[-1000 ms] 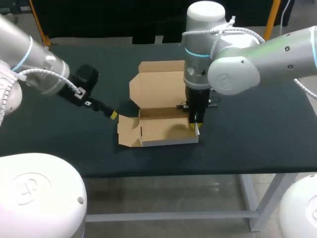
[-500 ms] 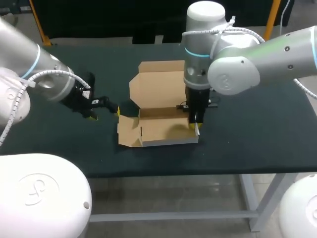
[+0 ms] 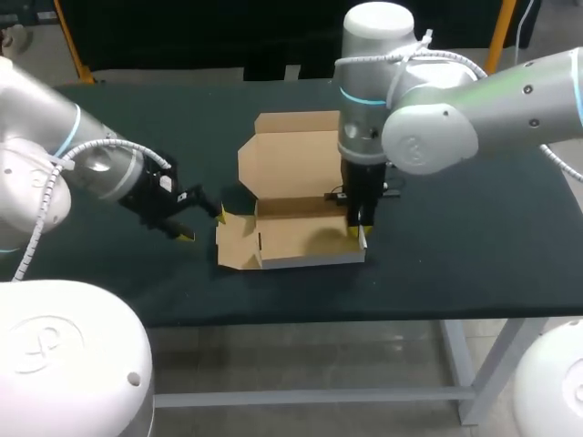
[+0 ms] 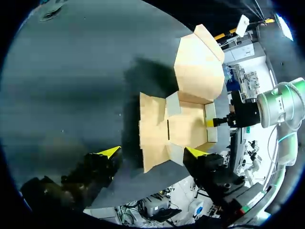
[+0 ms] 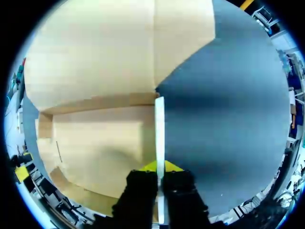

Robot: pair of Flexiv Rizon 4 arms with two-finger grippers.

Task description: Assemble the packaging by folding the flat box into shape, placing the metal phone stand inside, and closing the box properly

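while the tan cardboard box (image 3: pixel 301 232) is sitting half-formed near the middle of the dark cloth-covered table (image 3: pixel 474 264), its lid (image 3: pixel 291 155) is leaning open behind it and its left side flap (image 3: pixel 235 244) is lying flat outward. the right gripper (image 3: pixel 357 229) is pinching the upright right wall (image 5: pixel 159 119) of the box, one yellow tip on each face, the fingers nearly closed. the left gripper (image 3: pixel 203 225) is hovering just beside the flat flap, its fingers spreading wide and holding nothing. the metal phone stand is not plainly showing. trouble is likely coming from the flap: if the left fingers are pushing it up away from its crease, the light box could be sliding or pivoting around its one pinched wall. that wall could also be buckling or slipping from so thin a grip, letting the folded sides spring flat.
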